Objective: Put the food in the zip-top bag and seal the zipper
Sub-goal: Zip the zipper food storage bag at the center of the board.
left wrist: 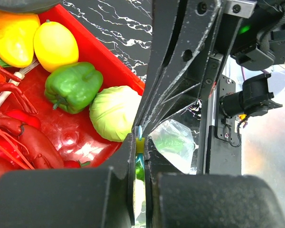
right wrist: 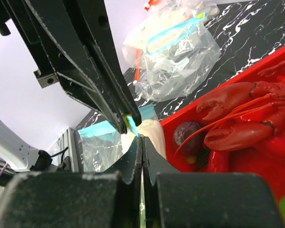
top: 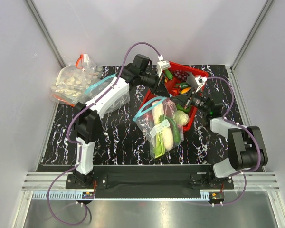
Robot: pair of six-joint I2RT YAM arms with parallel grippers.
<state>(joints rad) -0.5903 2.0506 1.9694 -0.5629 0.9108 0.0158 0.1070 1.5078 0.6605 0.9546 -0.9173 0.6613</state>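
On the worktop (top: pixel 115 142) the bag (top: pixel 146 126) is seen filled with the food (top: pixel 167 136) and leaned against the red basket (top: pixel 197 72). At its far edge the zipper (top: pixel 141 110) is pinched by the left tool (left wrist: pixel 139 142) and the right tool (right wrist: pixel 141 142), both clamped shut on it.

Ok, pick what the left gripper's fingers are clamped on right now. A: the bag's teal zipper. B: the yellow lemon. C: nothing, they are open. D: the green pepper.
A: in the left wrist view the left gripper is shut, with the thin teal zipper pinched between its fingertips.
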